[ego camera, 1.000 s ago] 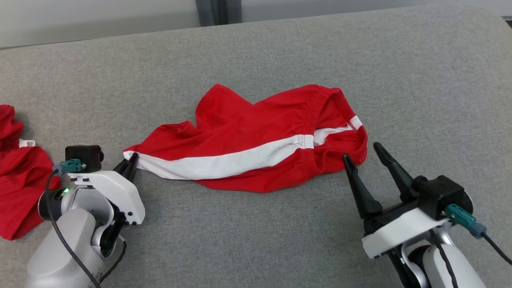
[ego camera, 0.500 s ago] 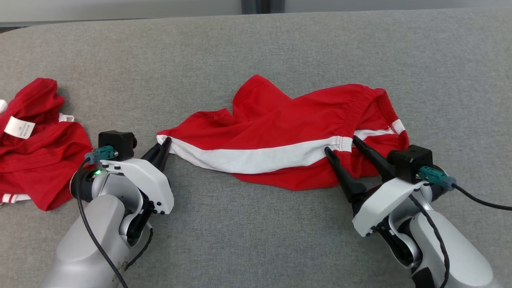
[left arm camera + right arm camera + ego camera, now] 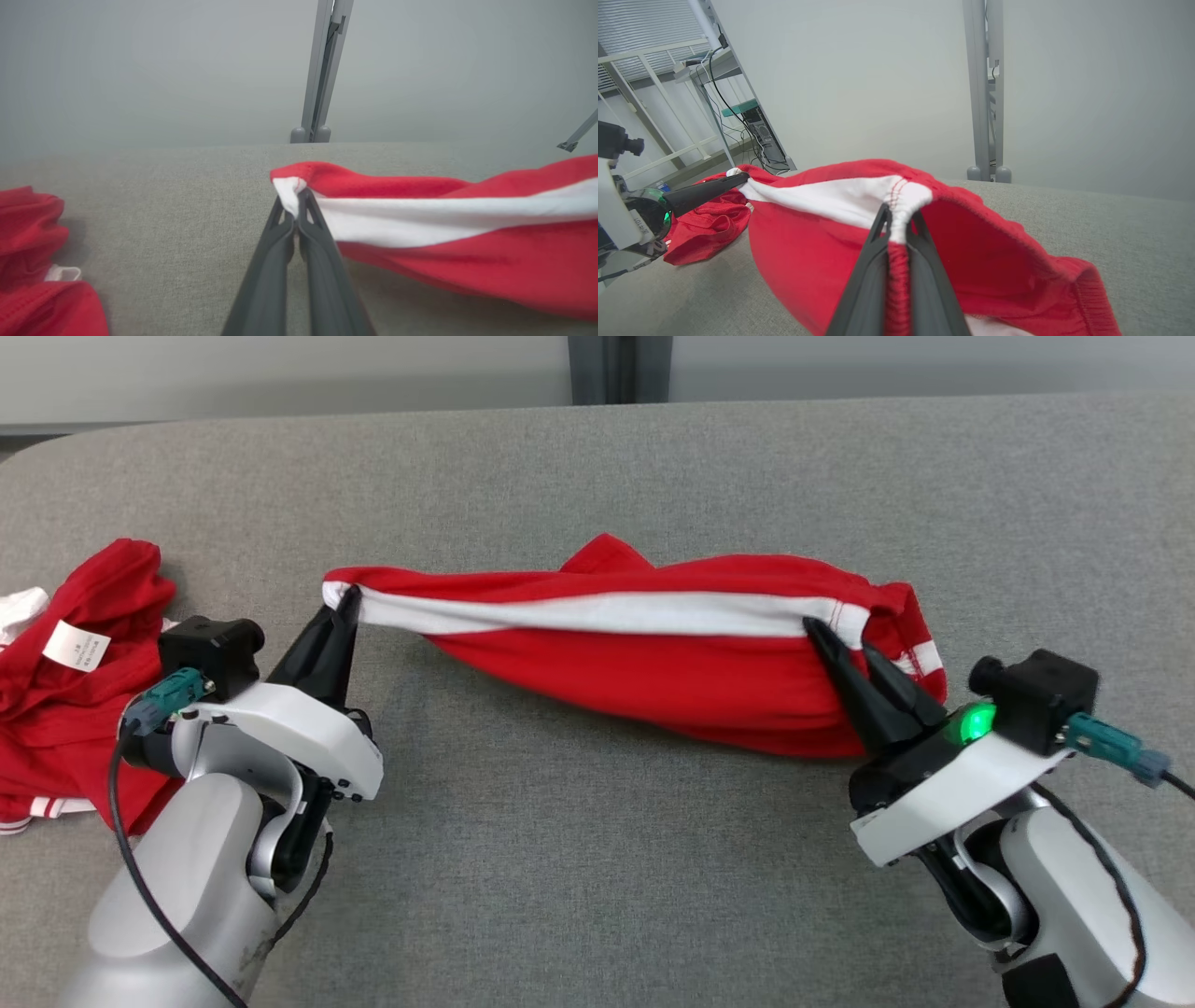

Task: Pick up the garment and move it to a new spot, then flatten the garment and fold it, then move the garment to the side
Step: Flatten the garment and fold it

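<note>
The garment (image 3: 653,663), light and limp, sagged toward the worktop (image 3: 597,859) between my left jaws, clenched on its hem corner, and right jaws, clamped on its sturdier elastic waistband

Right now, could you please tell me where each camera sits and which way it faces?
Head view: on the head, looking down at the table; left gripper and right gripper each pinch an end of the shorts.
Left wrist view: along the left gripper, at the hem.
Right wrist view: along the right gripper, at the waistband.
Shared: the shorts, in all three.
</note>
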Tool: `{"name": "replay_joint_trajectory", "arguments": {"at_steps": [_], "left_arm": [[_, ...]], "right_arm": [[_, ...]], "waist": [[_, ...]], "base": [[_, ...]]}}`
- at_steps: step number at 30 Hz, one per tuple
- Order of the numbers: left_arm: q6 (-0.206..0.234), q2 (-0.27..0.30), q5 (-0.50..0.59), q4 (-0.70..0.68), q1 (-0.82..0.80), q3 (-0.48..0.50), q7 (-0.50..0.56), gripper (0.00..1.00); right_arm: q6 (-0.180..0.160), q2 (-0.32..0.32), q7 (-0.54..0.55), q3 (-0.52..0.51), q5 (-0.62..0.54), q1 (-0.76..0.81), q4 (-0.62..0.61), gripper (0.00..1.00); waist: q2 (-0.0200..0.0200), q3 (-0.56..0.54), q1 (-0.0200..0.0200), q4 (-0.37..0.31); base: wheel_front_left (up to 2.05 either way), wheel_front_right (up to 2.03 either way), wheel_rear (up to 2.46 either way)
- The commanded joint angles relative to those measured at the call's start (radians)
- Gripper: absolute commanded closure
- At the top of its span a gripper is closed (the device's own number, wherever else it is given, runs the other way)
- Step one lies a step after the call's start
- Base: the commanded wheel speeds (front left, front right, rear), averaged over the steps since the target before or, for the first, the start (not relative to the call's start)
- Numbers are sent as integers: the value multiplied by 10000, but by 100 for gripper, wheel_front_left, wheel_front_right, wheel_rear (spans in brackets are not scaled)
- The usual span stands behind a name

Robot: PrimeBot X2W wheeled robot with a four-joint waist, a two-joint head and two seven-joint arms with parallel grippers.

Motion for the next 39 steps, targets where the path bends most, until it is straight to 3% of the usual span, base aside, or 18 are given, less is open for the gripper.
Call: {"name": "replay_joint_trajectory", "arguments": {"at_steps": [1, 6, 13, 20, 31, 35, 39], "left_arm": [[116, 146, 37, -216, 101, 88, -27, 100], [1025, 745, 446, -2747, 601, 392, -70, 100], [2345, 1529, 1226, -6664, 1174, 797, 417, 100], [2984, 2012, 1796, -9053, 1346, 910, 1085, 100], [2900, 2063, 1605, -9455, 1065, 639, 1735, 100], [2399, 2032, 1246, -8435, 458, 572, 1847, 100], [1561, 1733, 761, -6662, -774, 428, 1769, 100]], "right_arm": [[-3, -79, -112, -116, 123, 88, -235, 100], [-3, -557, -322, -557, 152, 299, -1891, 100], [-3, -739, -240, -1408, 421, 656, -3670, 100], [-3, -608, 121, -2173, 595, 1164, -4478, 100], [-3, -370, 446, -2313, 158, 932, -4144, 100], [-3, -583, 221, -1990, -287, -25, -2896, 100], [-3, -527, -192, -1563, -217, -1539, -1019, 100]], "waist": [[-1, -160, 0, -77], [-1, -649, 0, -182], [-1, -1233, 0, -176], [-1, -1611, 0, -127], [-1, -1295, 0, -245], [-1, -870, 0, -388], [-1, -467, 0, -439]], "base": [[0, 0, 0], [0, 0, 0], [0, 0, 0], [0, 0, 0], [0, 0, 0], [0, 0, 0], [0, 0, 0]]}}
